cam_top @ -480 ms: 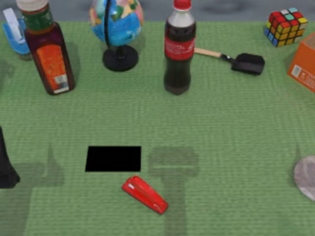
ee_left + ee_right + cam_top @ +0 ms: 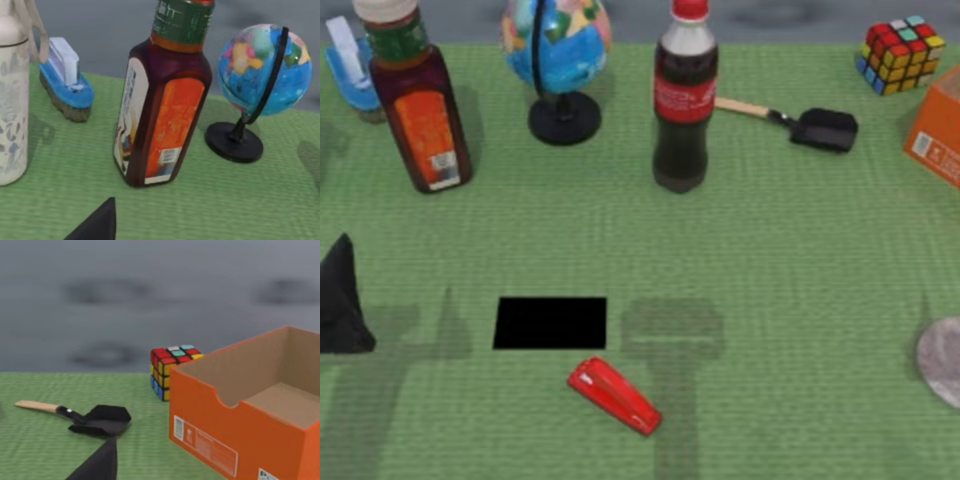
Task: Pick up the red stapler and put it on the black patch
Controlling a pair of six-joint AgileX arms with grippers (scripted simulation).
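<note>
The red stapler [image 2: 614,396] lies flat near the table's front edge, slanted, its left end just below the lower right corner of the black patch [image 2: 550,322]. My left gripper [image 2: 342,300] hangs at the table's left edge, well left of the patch, open and empty. Its wrist view shows one black finger [image 2: 97,226] with bare mat beside it, facing the brown bottle. My right gripper is outside the top view. Its wrist view shows one black finger [image 2: 100,465] with bare mat beside it, open, near the spatula and the orange box.
Along the back stand a blue brush [image 2: 348,70], a brown bottle [image 2: 420,105], a globe [image 2: 556,55], a cola bottle [image 2: 685,95], a black spatula [image 2: 820,128], a colour cube [image 2: 902,54] and an orange box [image 2: 938,135]. A grey round shape [image 2: 942,360] sits at the right edge.
My left gripper has come farther into the top view, moving right and towards the back; its shadow shifted right too. The stapler and the patch have not moved.
</note>
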